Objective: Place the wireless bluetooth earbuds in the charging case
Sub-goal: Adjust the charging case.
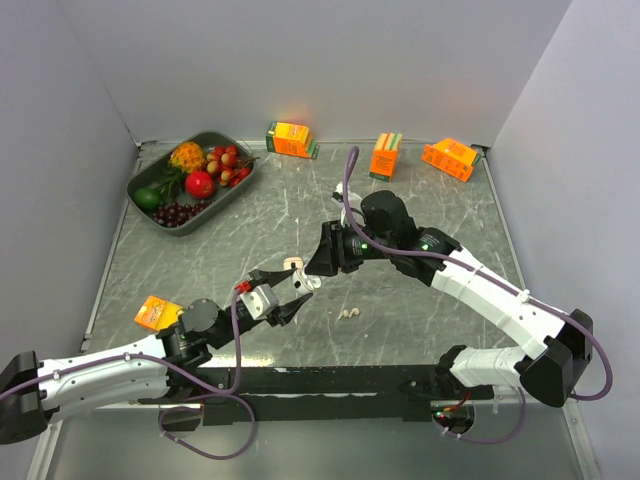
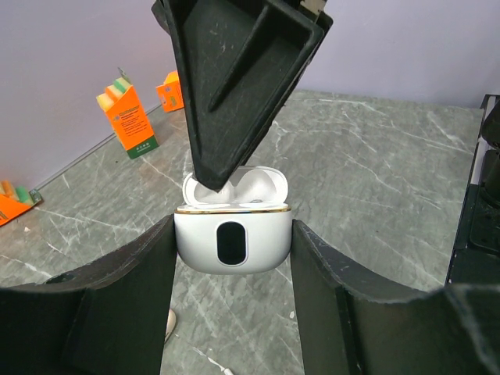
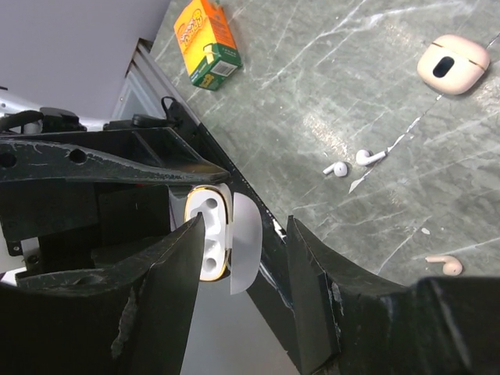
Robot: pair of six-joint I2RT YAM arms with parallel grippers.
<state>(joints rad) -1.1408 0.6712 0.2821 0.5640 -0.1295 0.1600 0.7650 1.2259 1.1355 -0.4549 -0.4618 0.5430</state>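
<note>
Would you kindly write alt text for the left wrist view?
The left gripper holds an open white charging case between its fingers, while the right gripper's fingertip dips into it from above. Orange cartons sit behind on the grey marbled table.

Bright, even light from above; soft shadows and a pale sheen on the desk; wrist views soften toward their bottom edges.

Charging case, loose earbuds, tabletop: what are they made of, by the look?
The charging case: glossy white plastic, probably; soft highlights, thin gold-coloured rim band.
The earbuds: smooth white plastic, it seems, from the sheen.
The tabletop: grey-green with white veins; stone or printed laminate, cannot tell.
</note>
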